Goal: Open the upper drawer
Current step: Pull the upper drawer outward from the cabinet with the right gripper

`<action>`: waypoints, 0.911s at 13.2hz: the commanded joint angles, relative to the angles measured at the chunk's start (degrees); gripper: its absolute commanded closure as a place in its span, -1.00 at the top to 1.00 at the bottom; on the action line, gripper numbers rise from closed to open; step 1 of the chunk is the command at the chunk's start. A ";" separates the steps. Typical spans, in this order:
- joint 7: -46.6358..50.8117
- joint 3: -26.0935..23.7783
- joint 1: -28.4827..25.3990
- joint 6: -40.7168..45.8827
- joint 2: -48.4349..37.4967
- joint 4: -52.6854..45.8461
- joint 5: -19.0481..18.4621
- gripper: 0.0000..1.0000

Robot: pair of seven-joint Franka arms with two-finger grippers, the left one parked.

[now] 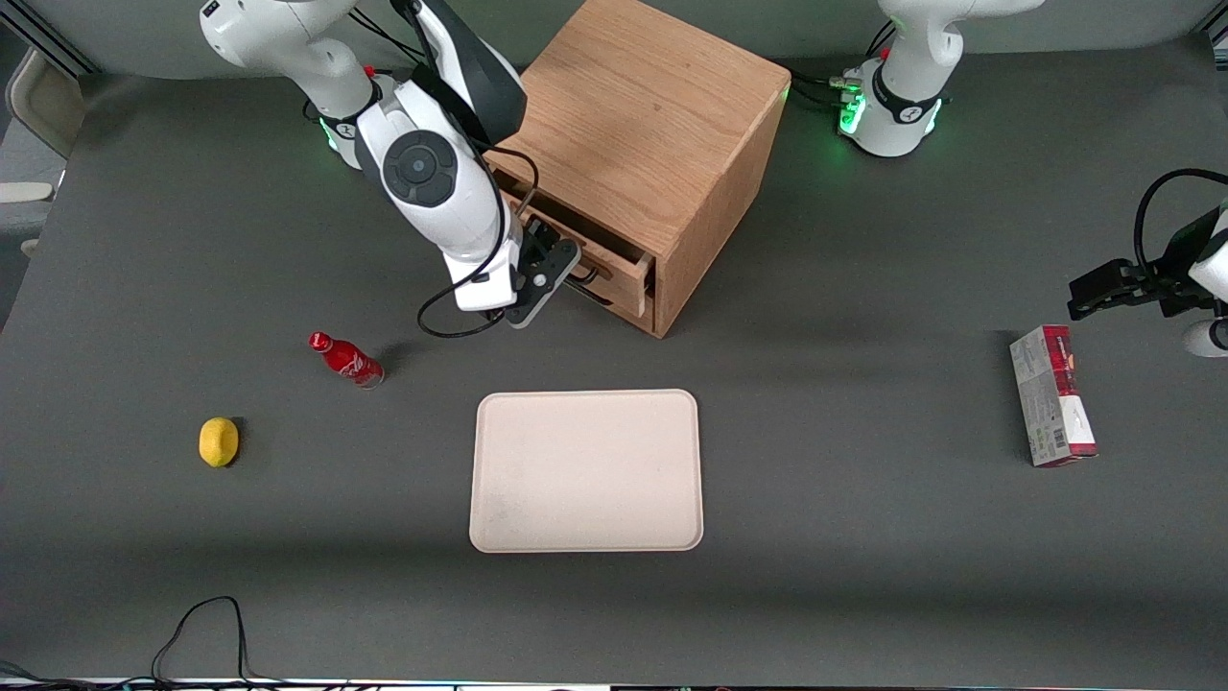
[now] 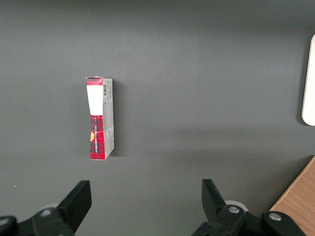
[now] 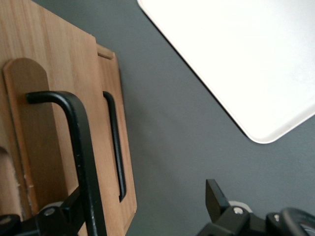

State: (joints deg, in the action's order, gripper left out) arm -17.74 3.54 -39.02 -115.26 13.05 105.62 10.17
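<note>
Front view: gripper (image 1: 549,274) at the cabinet (image 1: 652,125) face, touching the upper drawer (image 1: 614,264), already pulled slightly proud, its black handle (image 1: 585,276) toward 3 o'clock of the claw. Tray (image 1: 586,471) nearer the camera, toward 6 o'clock.

Right wrist view: fingers (image 3: 216,199) spread open, gripping nothing; one finger tucked beside the handle's bar (image 3: 83,162), long axis running 12 to 6. Lower drawer's handle (image 3: 115,142) parallel, just beside. Probably hooked for pulling straight outward.

Left wrist view: nothing of the drawer.

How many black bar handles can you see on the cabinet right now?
2. The upper drawer's handle runs between the claw's open fingers; the lower drawer's handle sits below it on the cabinet front. None looks hidden.
</note>
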 commanded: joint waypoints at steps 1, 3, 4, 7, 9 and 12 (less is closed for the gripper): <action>-1.16 0.85 0.08 -0.67 1.27 -1.55 -0.85 1.00; -1.33 1.38 1.05 -0.67 2.23 -2.69 -0.94 1.00; -1.33 1.47 1.14 -0.67 2.67 -3.22 -0.94 1.00; -1.42 1.47 2.80 -0.49 4.25 -5.07 -2.52 1.00; -4.21 1.47 4.12 -0.32 4.88 -6.30 -2.52 1.00; -7.04 1.38 6.23 -0.05 6.02 -8.06 -2.52 1.00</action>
State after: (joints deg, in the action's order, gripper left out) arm -22.26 4.94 -33.78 -115.90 17.27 100.47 8.43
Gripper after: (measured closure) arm 0.000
